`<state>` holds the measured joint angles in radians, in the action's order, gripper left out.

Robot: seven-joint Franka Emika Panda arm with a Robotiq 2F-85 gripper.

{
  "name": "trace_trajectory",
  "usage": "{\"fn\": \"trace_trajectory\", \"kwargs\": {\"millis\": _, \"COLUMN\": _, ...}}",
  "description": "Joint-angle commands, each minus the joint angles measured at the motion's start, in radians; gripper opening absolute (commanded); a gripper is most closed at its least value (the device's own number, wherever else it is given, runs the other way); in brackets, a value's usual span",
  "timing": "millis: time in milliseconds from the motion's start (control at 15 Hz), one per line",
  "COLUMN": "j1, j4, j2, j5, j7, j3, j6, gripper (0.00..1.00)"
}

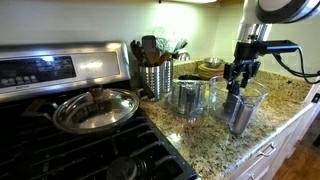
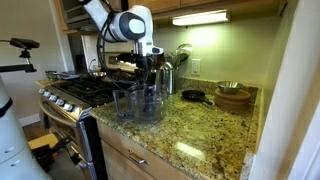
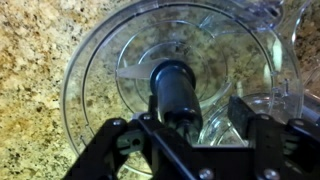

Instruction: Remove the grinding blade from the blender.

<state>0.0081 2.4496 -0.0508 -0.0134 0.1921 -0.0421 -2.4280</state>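
The blender (image 3: 85, 60) is a wide clear round bowl on the granite counter, seen from above in the wrist view. It also shows in both exterior views (image 1: 252, 103) (image 2: 148, 108). The grinding blade (image 3: 174, 88), a dark spindle with a flat wing at its left, stands upright in the bowl's centre. My gripper (image 3: 200, 118) hangs just over the bowl (image 1: 240, 74) (image 2: 150, 68). It is open, with the spindle's top between the fingers, close to the left finger. A gap is left to the right finger pad.
A smaller clear jug (image 1: 188, 97) stands right beside the bowl. A perforated steel utensil holder (image 1: 155, 78) is behind it. A stove with a lidded pan (image 1: 95, 108) lies past them. Wooden bowls (image 2: 233, 97) and a small dark pan (image 2: 193, 96) sit further along the counter.
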Motion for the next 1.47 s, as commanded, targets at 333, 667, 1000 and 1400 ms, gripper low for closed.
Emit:
{"fn": "trace_trajectory", "kwargs": {"millis": 333, "j1": 0.001, "j4": 0.011, "j2": 0.032, "j5": -0.002, "j7": -0.023, "j3": 0.012, "j6": -0.061, "gripper": 0.80}}
{"fn": "trace_trajectory", "kwargs": {"millis": 667, "j1": 0.002, "j4": 0.017, "j2": 0.022, "j5": 0.010, "j7": -0.018, "j3": 0.012, "j6": -0.088, "gripper": 0.72}}
{"fn": "trace_trajectory", "kwargs": {"millis": 1000, "j1": -0.001, "j4": 0.032, "j2": -0.001, "j5": 0.036, "j7": -0.005, "j3": 0.017, "j6": -0.092, "gripper": 0.28}}
{"fn": "trace_trajectory", "kwargs": {"millis": 1400, "j1": 0.004, "j4": 0.030, "j2": -0.035, "j5": 0.007, "j7": -0.009, "j3": 0.015, "j6": -0.036, "gripper": 0.19}}
